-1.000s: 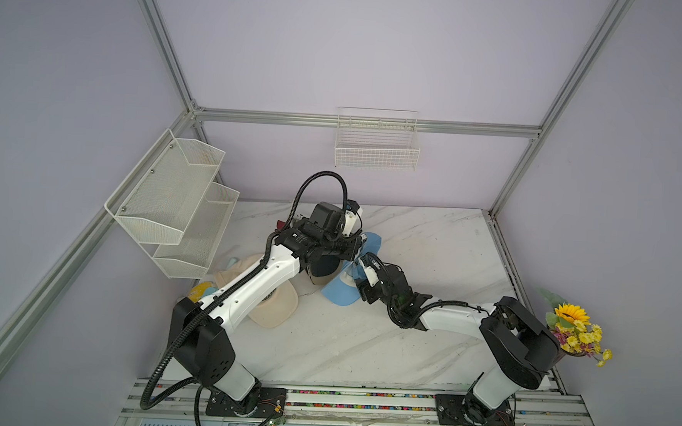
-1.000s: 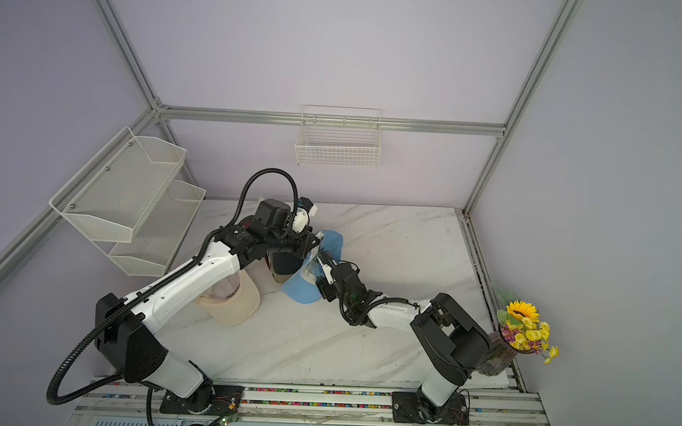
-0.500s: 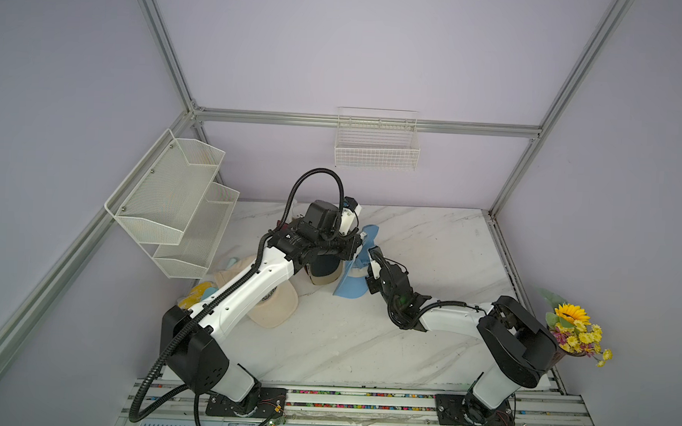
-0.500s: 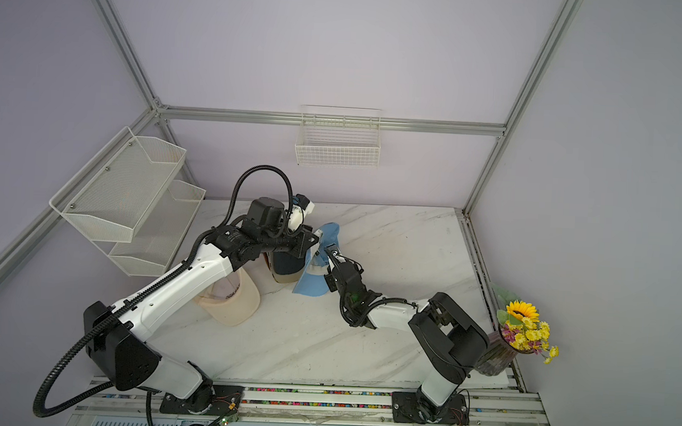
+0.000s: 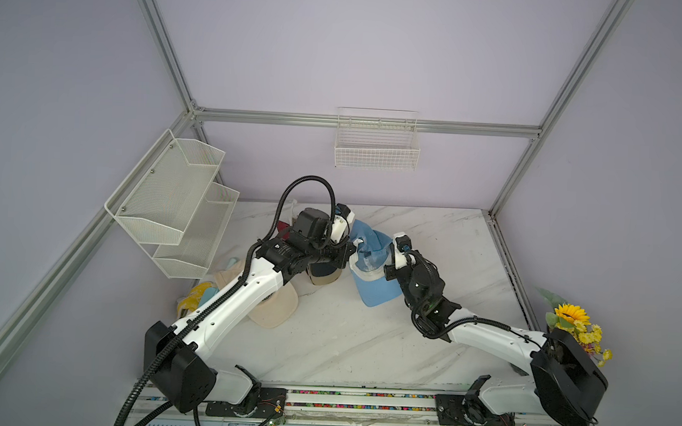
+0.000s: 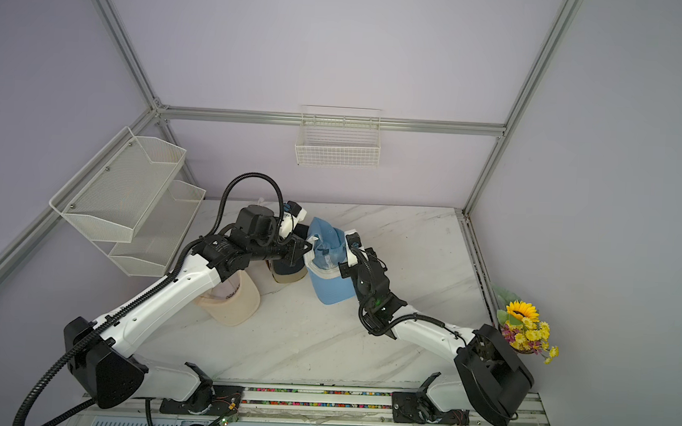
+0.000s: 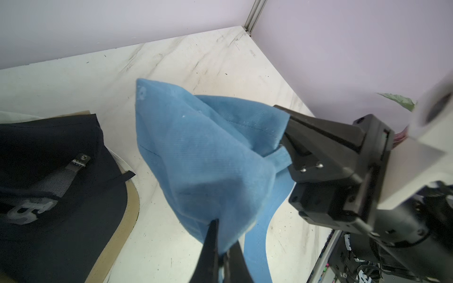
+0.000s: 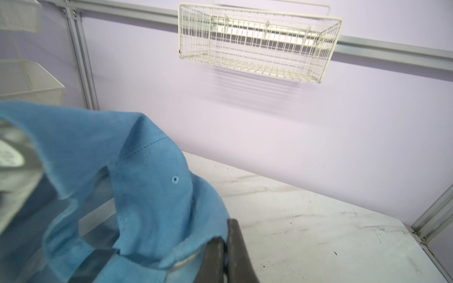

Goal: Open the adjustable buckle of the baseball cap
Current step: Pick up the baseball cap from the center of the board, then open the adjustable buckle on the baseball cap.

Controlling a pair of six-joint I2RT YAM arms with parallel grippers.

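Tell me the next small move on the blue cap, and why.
Probably draw the grippers gently apart: the left gripper and right gripper are both shut on fabric of the blue cap, holding it between them, its rear strap beside the right one.

Light falls soft, bright and even from above, without glare; only pale shadows lie on the bench [image 5: 325,333]. In both top views the frame posts [image 5: 160,40] run straight toward the edges. From my right wrist, the wire basket [image 8: 257,41] shows clearly, and the blue cap [image 8: 147,183] goes soft up close.
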